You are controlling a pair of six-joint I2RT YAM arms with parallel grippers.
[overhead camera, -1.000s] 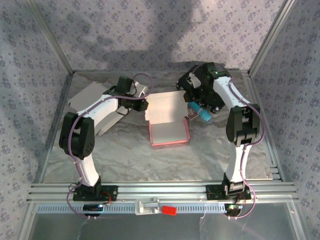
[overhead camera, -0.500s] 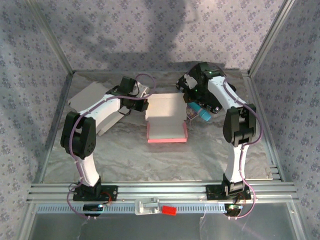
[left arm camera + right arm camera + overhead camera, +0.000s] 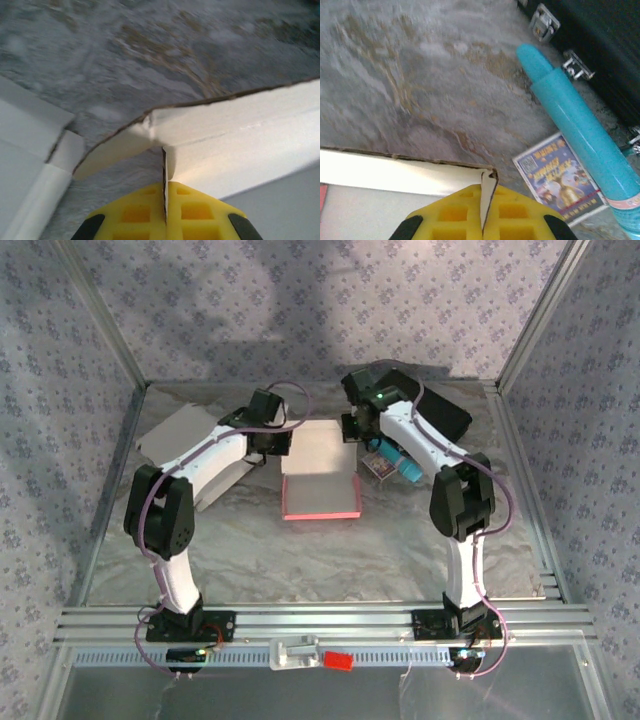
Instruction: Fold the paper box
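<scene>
On the marbled tabletop, the open paper box is bare inside; the left gripper and right gripper pinch its rear flaps.

Small printed card on the table, just beside the teal tube: yellow lettering over a blue picture, too blurred to read. Nothing legible anywhere.

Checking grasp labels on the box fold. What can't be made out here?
Left wrist: how deep the paper box flap sits in the left gripper; yellow pads cover it.
Right wrist: same for the right gripper.
Top view: box's gripped corners, under both wrists.
Right wrist: card print, blurred; teal tube and black case cut off by the frame edge.
</scene>
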